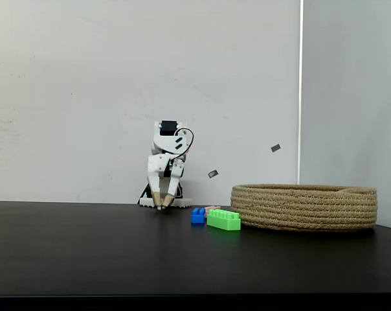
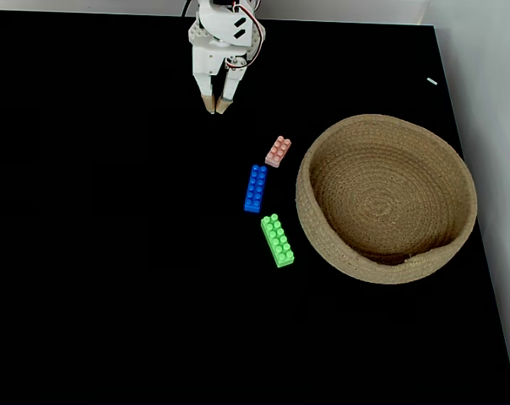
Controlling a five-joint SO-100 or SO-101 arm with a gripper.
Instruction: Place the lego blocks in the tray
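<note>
- Worktop: black and matte; it carries everything listed below.
- Green brick: the longest of the three and the nearest to the front camera. In the top-down fixed view it lies flat, studs up, just beside the basket's outer wall, apparently not touching it.
- Blue brick: shorter, studs up, lying a little behind the green one and slightly further from the basket.
- Pale orange-pink brick: the smallest, lying between the blue brick and the arm, near the basket wall. From the front it is mostly hidden behind the others.
- Tray: a wide, low basket of coiled tan rope, empty inside. None of the bricks has been delivered.
- Pincer: at the far side of the worktop, pointing down, fingers fully shut, holding nothing. From the front its tips sit at or very near the surface; contact cannot be confirmed.
- Risk, judged: the pincer must widen before descending, otherwise it will push a brick away.
- Risk, judged: the green brick's closeness to the wall leaves little finger room; a finger may snag the rope.
- Risk, judged: the bricks sit near one another, so a misaligned approach could knock a neighbour.
</note>
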